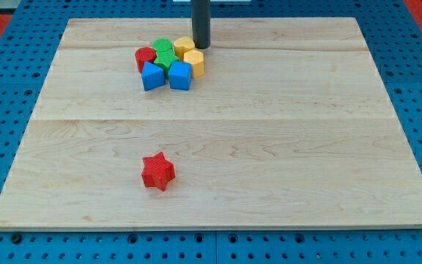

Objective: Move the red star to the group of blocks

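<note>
Red star (158,171) is sitting alone in the lower left of the wooden board (306,147), well apart from the cluster up top: red block (144,57), green blocks (164,53), yellow blocks (193,61), blue blocks (179,75). My tip (200,46) is resting just right of the cluster; it's a bare rod without fingers.

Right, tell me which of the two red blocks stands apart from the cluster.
The red star, alone near the view's bottom. The other red block sits packed into the cluster at its left edge, touching green and blue neighbours. My tip is beside the cluster's upper right.
</note>
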Tool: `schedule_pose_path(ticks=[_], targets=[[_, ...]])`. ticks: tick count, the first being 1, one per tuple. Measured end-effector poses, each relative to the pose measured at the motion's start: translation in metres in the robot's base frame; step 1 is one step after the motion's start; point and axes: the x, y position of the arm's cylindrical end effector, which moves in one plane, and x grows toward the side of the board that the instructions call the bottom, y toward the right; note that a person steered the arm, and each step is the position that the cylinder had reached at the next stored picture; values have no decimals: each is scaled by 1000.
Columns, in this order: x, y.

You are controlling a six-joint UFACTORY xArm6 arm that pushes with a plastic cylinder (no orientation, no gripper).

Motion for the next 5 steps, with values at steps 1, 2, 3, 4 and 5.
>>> schedule_pose_path(ticks=[1,2,3,4,5], targets=[[-1,49],[39,136],[134,192],[226,196],[297,164]])
